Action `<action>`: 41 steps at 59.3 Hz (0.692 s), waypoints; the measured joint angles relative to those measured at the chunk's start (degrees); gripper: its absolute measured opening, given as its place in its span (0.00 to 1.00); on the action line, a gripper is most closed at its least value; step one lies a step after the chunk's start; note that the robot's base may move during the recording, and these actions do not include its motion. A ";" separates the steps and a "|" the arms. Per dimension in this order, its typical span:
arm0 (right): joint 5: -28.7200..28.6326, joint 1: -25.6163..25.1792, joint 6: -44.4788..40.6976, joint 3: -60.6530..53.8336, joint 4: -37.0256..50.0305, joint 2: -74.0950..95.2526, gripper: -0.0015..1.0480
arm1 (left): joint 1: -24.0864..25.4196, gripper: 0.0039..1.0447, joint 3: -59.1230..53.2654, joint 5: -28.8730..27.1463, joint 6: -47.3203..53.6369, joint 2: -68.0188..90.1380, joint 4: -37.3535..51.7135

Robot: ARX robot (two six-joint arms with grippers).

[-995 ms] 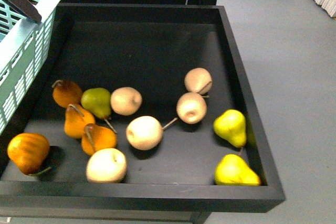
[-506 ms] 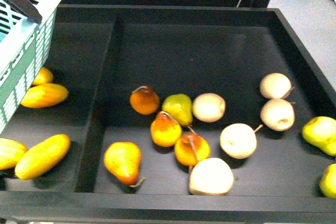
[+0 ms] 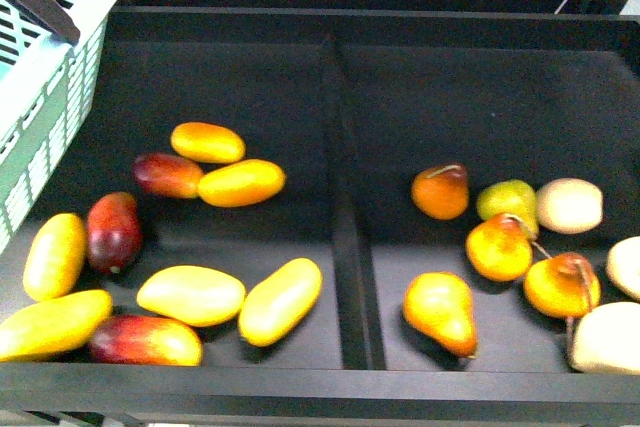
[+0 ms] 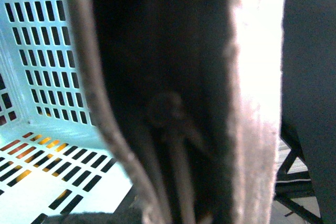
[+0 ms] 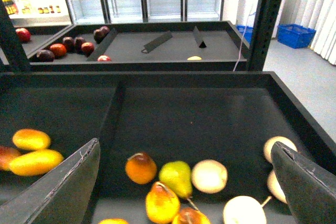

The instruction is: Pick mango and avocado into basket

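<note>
Right gripper point(image 5: 185, 146): grey fingers point(image 5: 68, 182) spread wide, nothing between, over black divided tray point(image 3: 345, 247). Left gripper: grip cannot be told, its wrist view blurred dark beside pale turquoise slotted plastic basket point(image 3: 45, 117). Deep red oval mangoes point(image 3: 167, 175) lie among yellow mangoes point(image 3: 190, 294), left compartment, near basket. Orange pears point(image 3: 440, 309) in right compartment.

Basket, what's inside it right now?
In the left wrist view the basket shows only bare lattice wall and floor, no fruit. A dark blurred shape near the camera hides the rest.
</note>
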 joint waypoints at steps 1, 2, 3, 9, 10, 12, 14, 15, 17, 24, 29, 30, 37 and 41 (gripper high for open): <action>0.02 0.00 -0.02 0.00 0.00 0.00 0.92 | 0.00 0.13 0.00 0.02 -0.07 0.00 0.00; 0.00 0.00 -0.02 0.00 0.00 0.00 0.92 | 0.00 0.13 0.00 0.02 -0.07 0.00 0.00; 0.00 0.00 -0.02 0.00 0.00 0.02 0.92 | 0.00 0.13 0.00 0.00 -0.07 0.00 0.00; 0.09 0.02 0.00 0.00 0.00 -0.04 0.92 | 0.00 0.13 0.00 -0.04 0.09 0.00 0.00; 0.07 0.02 -0.02 0.00 0.02 -0.02 0.92 | 0.00 0.13 0.00 0.02 0.11 0.00 0.00; 0.04 0.02 -0.02 0.00 0.02 -0.02 0.92 | 0.00 0.13 0.00 0.04 0.07 0.00 0.02; 0.00 0.02 0.00 0.00 0.00 -0.02 0.92 | 0.00 0.13 0.00 0.02 0.07 0.00 0.00; 0.00 0.02 -0.02 0.00 0.02 -0.02 0.92 | 0.00 0.13 0.00 0.00 0.07 0.00 0.02; 0.00 0.02 0.00 0.00 0.00 -0.04 0.92 | 0.00 0.13 0.00 0.00 0.09 -0.07 0.00; 0.02 0.02 -0.02 0.00 0.00 -0.02 0.92 | 0.04 0.13 0.00 -0.11 0.13 -0.04 0.00; -0.07 0.02 -0.02 0.00 -0.02 -0.02 0.92 | 0.04 0.13 0.00 0.00 0.13 -0.04 0.00; 0.02 0.02 0.00 0.00 0.00 -0.02 0.92 | 0.04 0.13 0.00 0.04 0.09 -0.02 0.00; 0.00 0.02 -0.02 0.00 0.02 -0.07 0.92 | 0.04 0.13 0.00 -0.02 0.15 -0.02 0.00; -0.09 0.00 -0.02 0.00 0.00 -0.09 0.92 | 0.04 0.13 0.02 0.02 0.20 -0.13 0.02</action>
